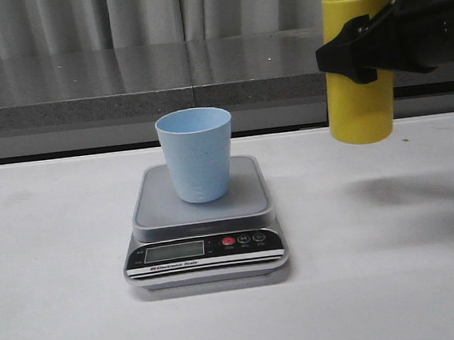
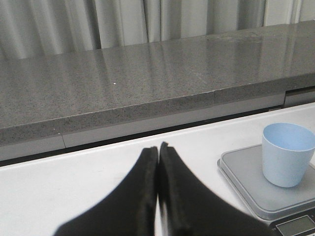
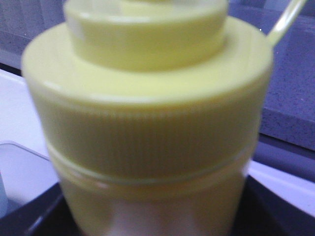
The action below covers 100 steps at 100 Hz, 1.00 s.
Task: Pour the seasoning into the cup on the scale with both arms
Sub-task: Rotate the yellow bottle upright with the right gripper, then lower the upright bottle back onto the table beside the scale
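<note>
The pale blue cup [image 1: 196, 154] stands upright on the platform of the silver-grey scale [image 1: 203, 228] at the table's middle. My right gripper [image 1: 358, 49] is shut on the yellow seasoning bottle [image 1: 361, 101] and holds it upright in the air, to the right of the cup and above the table. Its nozzle is cut off by the frame top. In the right wrist view the bottle's ribbed collar [image 3: 147, 132] fills the frame. My left gripper [image 2: 158, 150] is shut and empty, over the table left of the scale [image 2: 251, 182] and cup [image 2: 286, 154].
A grey stone ledge [image 1: 122, 87] runs along the back of the white table [image 1: 54, 299], with curtains behind it. The scale's black panel with LCD and red button [image 1: 228, 240] faces the front edge.
</note>
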### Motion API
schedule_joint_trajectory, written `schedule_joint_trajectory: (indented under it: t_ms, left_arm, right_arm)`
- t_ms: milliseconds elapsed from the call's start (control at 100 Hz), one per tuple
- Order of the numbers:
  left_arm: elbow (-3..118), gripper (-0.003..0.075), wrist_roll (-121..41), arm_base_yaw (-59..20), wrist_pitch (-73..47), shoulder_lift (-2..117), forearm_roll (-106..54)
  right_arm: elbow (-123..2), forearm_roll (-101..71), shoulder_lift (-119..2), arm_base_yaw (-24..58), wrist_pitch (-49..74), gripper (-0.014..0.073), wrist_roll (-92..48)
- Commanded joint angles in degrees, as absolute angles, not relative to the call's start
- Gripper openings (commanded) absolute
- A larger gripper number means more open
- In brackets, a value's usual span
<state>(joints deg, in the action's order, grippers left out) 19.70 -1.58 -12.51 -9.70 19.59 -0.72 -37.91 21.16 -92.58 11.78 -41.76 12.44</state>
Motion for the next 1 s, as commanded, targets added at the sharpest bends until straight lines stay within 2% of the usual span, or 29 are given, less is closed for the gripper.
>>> schedule_joint_trajectory:
  t_ms: [0,500,990]
  left_arm:
    - [21.06,-0.0018,-1.33,-12.34,-4.92,19.91,-0.79]
    - [21.06,-0.0018,-1.33,-12.34,-4.92,19.91,-0.79]
    - [21.06,-0.0018,-1.33,-12.34,-4.92,19.91,-0.79]
  right_arm:
    - [-39.01,20.07,-91.86,11.74,-47.68,0.0150,11.46]
    - [-39.01,21.81,-100.88,11.74,-58.44,0.0150,11.46]
    - [-39.01,25.44,-105.18,11.74,-59.72,0.0150,11.46]
